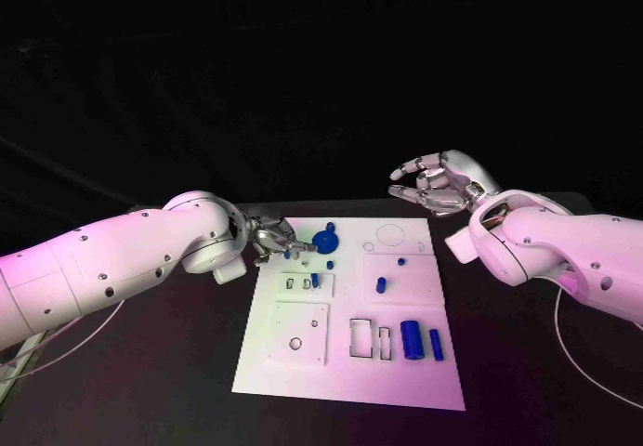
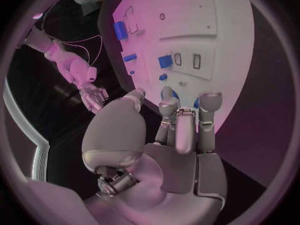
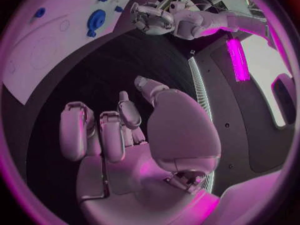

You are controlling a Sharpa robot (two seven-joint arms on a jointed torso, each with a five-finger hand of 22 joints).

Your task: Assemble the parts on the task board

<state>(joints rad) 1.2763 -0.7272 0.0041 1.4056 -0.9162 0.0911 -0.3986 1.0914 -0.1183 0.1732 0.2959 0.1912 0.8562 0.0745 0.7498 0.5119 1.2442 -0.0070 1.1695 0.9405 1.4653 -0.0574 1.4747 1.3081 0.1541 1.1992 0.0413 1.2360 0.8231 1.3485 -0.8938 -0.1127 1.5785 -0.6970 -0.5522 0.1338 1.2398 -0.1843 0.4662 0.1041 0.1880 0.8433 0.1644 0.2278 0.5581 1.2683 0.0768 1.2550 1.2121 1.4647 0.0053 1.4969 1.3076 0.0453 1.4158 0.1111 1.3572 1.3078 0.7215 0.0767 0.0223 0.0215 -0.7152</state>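
A: Where was the left hand?
B: I had it at the far-left corner of the task board, fingers bunched above the round blue part. They were still well above it and hadn't gripped it.

A: Right hand?
B: Raised off the far-right corner, fingers apart, holding nothing. Well clear of the worktop.

A: Other parts?
B: Blue cylinder and a slim blue bar at the near-right, beside an open rectangular slot. Small blue peg mid-board, a few tiny ones near the left hand.

A: Step in hand?
B: My guess: picking up that round part. To do it well I'd want the fingers on opposite sides of its rim, lift straight, and not nudge the small pieces just beside it. Keep the right hand parked until it's seated.
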